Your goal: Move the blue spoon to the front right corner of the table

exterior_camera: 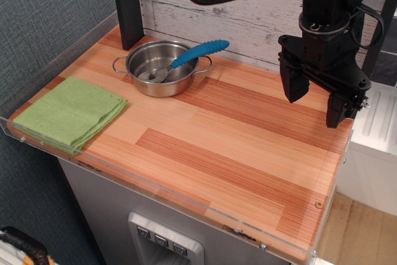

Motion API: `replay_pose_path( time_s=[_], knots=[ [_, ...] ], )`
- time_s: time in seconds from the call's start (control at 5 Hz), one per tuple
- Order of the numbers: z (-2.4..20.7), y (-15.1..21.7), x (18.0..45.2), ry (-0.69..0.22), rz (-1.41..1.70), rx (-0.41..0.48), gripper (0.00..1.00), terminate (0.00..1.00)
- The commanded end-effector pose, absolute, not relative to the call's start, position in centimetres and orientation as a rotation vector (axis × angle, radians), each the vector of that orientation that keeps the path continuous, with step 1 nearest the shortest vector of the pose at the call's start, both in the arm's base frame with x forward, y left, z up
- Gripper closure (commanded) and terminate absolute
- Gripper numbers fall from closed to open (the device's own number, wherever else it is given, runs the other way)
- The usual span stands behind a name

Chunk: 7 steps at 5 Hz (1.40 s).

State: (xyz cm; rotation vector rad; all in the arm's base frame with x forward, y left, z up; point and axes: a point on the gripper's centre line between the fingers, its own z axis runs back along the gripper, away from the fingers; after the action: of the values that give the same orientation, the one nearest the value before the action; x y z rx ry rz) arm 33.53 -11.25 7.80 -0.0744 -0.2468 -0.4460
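In the single overhead view, the blue spoon [192, 56] lies in the steel pot [162, 68] at the back of the desk [248, 153], bowl down, its handle propped over the rim and so easy to grasp. The gripper [317, 100] hangs above the right edge, well apart from the spoon, jaws spread wide and empty.

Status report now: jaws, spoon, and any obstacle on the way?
Gripper open, empty, hanging over table's right side. Spoon in pot, handle leaning on rim. Path to front right corner unobstructed.
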Motion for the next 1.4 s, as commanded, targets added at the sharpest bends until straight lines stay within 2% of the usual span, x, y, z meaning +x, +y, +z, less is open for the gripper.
replay_pose_path(
  time_s=[0.0,0.2,0.4,0.6,1.0,1.2],
  knots=[
    [7.8,-11.2,33.5,-0.247,-0.446,-0.074,0.00,0.00],
    [8.4,-8.5,33.3,-0.234,-0.554,0.009,0.00,0.00],
    [8.8,-5.2,33.0,-0.206,-0.636,0.043,0.00,0.00],
    [9.6,-0.4,33.3,-0.187,-0.732,0.037,0.00,0.00],
    [10.3,7.0,36.2,-0.120,-0.907,0.034,0.00,0.00],
    [10.1,9.5,37.5,-0.153,-0.881,0.039,0.00,0.00]
  ],
)
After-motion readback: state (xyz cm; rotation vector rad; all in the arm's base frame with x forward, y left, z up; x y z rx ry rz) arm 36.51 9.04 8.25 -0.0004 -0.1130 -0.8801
